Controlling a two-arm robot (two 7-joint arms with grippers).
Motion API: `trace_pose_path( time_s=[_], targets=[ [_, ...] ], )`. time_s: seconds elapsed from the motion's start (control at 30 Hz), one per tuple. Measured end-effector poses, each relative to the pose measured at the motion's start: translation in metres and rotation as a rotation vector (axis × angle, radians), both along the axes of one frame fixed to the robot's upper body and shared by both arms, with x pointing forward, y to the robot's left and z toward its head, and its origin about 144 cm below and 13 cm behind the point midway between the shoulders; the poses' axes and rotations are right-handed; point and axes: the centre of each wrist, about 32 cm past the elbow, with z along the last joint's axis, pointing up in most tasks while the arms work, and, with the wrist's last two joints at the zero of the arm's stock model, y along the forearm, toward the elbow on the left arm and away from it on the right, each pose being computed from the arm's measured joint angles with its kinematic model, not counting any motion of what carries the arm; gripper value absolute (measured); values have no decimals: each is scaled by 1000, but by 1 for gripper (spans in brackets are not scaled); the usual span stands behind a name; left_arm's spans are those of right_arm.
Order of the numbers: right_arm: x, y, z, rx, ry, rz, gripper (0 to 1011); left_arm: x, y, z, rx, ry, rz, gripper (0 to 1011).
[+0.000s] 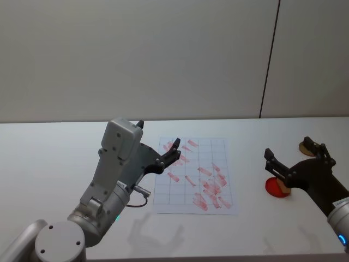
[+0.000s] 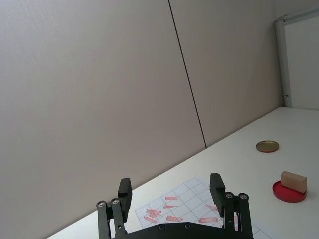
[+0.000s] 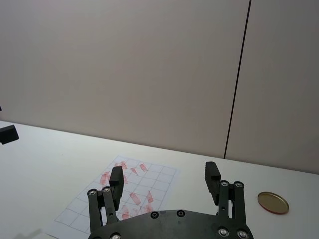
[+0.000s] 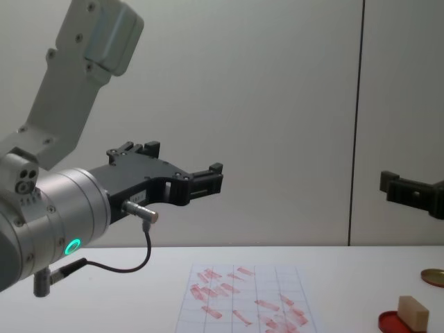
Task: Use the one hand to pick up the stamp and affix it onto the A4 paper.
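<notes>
Small light-tan wooden stamp [image 4: 413,313] sits on flat round red disc [image 4: 388,321], near white gridded A4 paper [image 1: 196,174]. Right gripper [image 1: 289,148] hangs above stamp, fingers spread, empty; left gripper [image 1: 170,154] likewise spread over paper's left edge

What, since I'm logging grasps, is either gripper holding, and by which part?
Nothing. The left gripper and right gripper both hang open and empty above the table; the small light-tan wooden stamp block rests on the flat round red disc.
</notes>
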Motion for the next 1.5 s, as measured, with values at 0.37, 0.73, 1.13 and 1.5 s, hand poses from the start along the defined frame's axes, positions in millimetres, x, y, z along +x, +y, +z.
trace_pose_path(
  time_s=[0.37,0.73,1.13,1.5],
  targets=[
    [0,0,0,0,0,0,1001,0,0,0,0,0,0,993],
    [0,0,0,0,0,0,1001,0,0,0,0,0,0,993],
    [0,0,0,0,0,0,1001,0,0,0,0,0,0,993],
    [5,-1,0,-3,4,1,1001,0,0,0,0,0,0,993]
  ],
)
